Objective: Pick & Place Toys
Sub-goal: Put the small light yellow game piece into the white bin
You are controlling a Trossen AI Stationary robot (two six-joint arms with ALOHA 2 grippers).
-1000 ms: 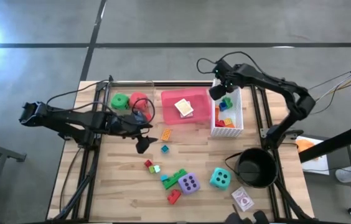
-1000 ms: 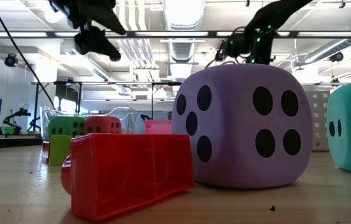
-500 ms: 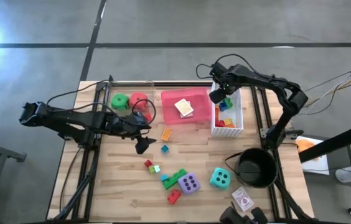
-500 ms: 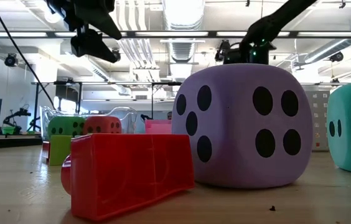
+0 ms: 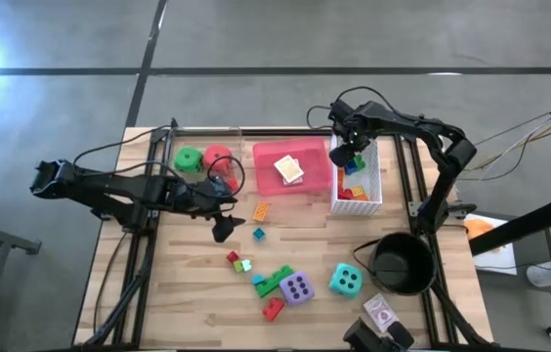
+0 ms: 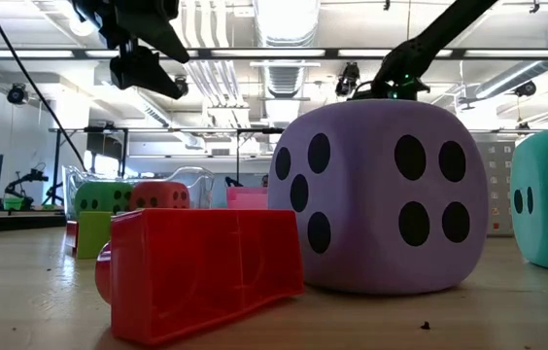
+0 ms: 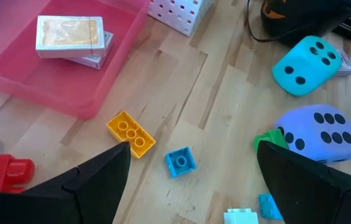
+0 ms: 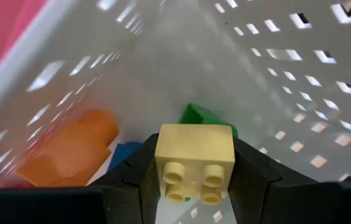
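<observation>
A small cream-yellow plastic brick with four studs [image 8: 195,163] sits clamped between the two dark fingers of the right gripper [image 8: 194,177], the jaws pressed against its two sides. Just beyond the jaws, inside the white perforated mesh basket [image 8: 300,81], lie a green brick [image 8: 203,116], a blue brick [image 8: 126,154] and an orange brick [image 8: 70,152]. From above, the right gripper [image 5: 344,152] hangs over the far end of that basket [image 5: 374,186], its arm arched in from the table's right edge.

The left gripper [image 7: 188,186] hovers with jaws spread wide and nothing between them. Below the gap lie a small blue square plastic brick [image 7: 180,162] and, just beside it, a yellow rectangular brick [image 7: 131,133] on the wooden table [image 7: 225,87]. Towards one finger sit a soft purple die [image 7: 317,132] and a soft teal die [image 7: 305,56]; farther off, a pink plastic tray [image 7: 14,74] holds two card packs [image 7: 71,37]. Seen from above, the left arm stretches high across the table from its left side, the gripper [image 5: 225,227] hanging near the middle.
</observation>
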